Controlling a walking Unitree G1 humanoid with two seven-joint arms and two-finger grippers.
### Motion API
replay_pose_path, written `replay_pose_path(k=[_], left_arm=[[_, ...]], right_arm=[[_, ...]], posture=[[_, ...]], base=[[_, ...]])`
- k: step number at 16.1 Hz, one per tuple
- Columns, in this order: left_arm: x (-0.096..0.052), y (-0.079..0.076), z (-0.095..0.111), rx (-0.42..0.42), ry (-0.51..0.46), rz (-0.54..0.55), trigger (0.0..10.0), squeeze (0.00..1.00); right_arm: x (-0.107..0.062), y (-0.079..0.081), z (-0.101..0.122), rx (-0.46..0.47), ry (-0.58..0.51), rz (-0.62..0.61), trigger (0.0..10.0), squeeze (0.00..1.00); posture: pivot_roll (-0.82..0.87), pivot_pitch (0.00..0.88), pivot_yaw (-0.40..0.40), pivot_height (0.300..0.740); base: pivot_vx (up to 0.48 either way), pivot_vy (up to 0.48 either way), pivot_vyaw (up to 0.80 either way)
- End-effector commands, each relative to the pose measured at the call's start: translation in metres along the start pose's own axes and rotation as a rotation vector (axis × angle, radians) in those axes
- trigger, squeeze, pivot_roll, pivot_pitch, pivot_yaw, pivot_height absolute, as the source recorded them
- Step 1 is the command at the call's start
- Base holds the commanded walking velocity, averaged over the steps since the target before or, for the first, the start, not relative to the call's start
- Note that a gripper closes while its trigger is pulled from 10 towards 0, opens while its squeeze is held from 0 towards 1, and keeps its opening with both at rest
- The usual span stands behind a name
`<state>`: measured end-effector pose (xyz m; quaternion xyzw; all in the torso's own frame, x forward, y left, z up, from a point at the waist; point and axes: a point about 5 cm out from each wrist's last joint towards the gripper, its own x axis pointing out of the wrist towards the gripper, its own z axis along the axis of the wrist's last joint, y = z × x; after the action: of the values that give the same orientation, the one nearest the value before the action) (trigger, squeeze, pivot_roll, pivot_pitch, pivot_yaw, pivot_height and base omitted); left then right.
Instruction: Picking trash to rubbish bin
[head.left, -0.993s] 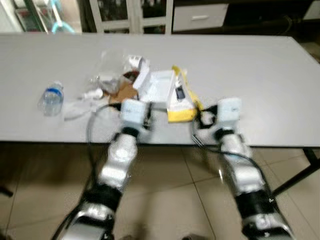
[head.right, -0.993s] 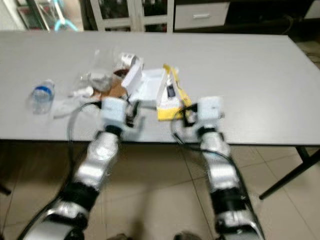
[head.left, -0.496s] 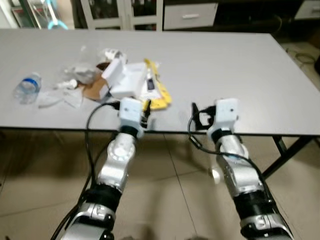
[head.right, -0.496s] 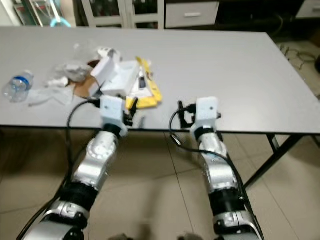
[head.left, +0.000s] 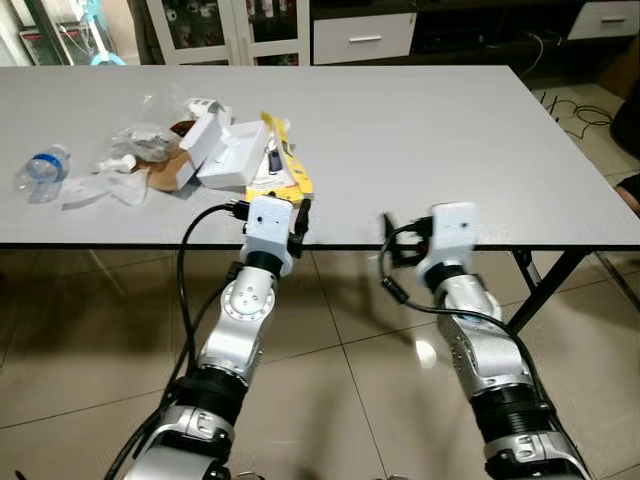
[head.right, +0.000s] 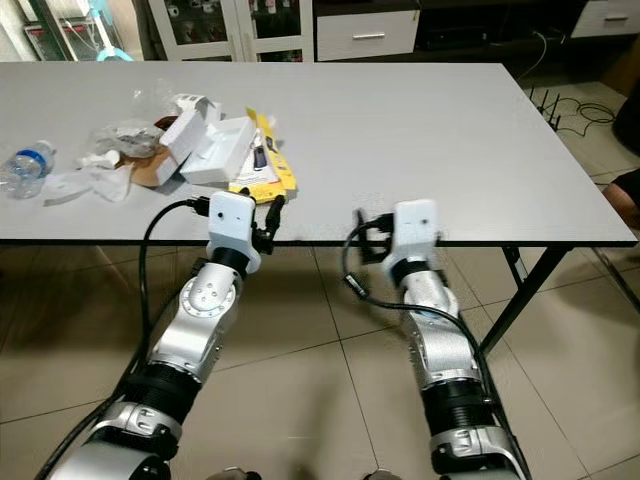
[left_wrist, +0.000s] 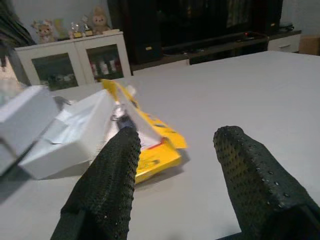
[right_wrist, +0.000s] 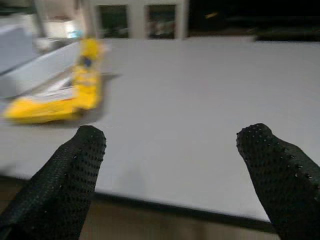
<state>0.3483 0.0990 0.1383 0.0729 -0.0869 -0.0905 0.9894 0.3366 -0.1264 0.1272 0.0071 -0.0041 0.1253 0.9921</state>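
A long grey table (head.left: 430, 130) is spanning the scene, standing on a tiled floor (head.left: 340, 400) of glossy beige squares; white cabinets with glass doors (head.left: 215, 20) and a white drawer (head.left: 365, 35) are lining the wall behind it, and cables (head.left: 575, 105) are trailing on the floor past the table's right end; the robot's two silver arms are reaching up toward the near edge of the table, the left gripper (left_wrist: 175, 165) sitting just at the edge in front of the trash, the right gripper (right_wrist: 175, 155) sitting at the edge further right, facing bare tabletop; the wrist views are showing both pairs of black fingers spread apart with nothing between them, the left fingers (left_wrist: 112, 185) framing the yellow packet and the right fingers (right_wrist: 70, 175) pointing across the grey surface with the packet off to one side; the trash is lying in a loose cluster on the left half of the table; an open white cardboard box (head.left: 235, 155) is sitting at the cluster's right part, with a flat yellow packet (head.left: 280, 175) lying just beside it on the right, partly tucked under it; a brown piece of cardboard (head.left: 165, 175) is lying to the left of the box, with crumpled clear plastic wrapping (head.left: 140, 140) and white crumpled paper (head.left: 95, 190) near it; a small clear plastic bottle with a blue label (head.left: 38, 172) is lying on its side at the far left, apart from the rest.
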Motion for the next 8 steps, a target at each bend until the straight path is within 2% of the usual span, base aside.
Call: replay_pose_path(k=[1, 2, 5, 7, 8], left_arm=[[0.002, 0.001, 0.001, 0.012, 0.000, -0.010, 10.0, 0.00], [0.003, 0.002, 0.001, 0.044, 0.000, -0.028, 10.0, 0.00], [0.003, 0.005, -0.004, 0.111, 0.027, -0.050, 10.0, 0.00], [0.005, 0.008, -0.009, 0.190, 0.058, -0.059, 10.0, 0.00], [0.006, 0.012, -0.018, 0.375, 0.117, -0.087, 10.0, 0.00]], right_arm=[[0.000, 0.004, 0.004, 0.014, -0.006, 0.046, 10.0, 0.00], [-0.003, 0.012, 0.003, -0.004, 0.007, 0.137, 10.0, 0.00], [-0.007, 0.021, -0.001, -0.007, 0.022, 0.203, 10.0, 0.00], [-0.008, 0.027, -0.003, -0.008, 0.027, 0.238, 10.0, 0.00], [-0.010, 0.031, -0.003, -0.002, 0.031, 0.266, 10.0, 0.00]], posture=[[-0.06, 0.082, 0.037, 0.740], [-0.06, 0.086, 0.036, 0.740], [-0.06, 0.089, 0.035, 0.740], [-0.06, 0.092, 0.039, 0.740], [-0.06, 0.095, 0.040, 0.740]], base=[[0.000, 0.000, 0.00], [0.000, 0.000, 0.00], [0.000, 0.000, 0.00], [0.000, 0.000, 0.00], [0.000, 0.000, 0.00]])
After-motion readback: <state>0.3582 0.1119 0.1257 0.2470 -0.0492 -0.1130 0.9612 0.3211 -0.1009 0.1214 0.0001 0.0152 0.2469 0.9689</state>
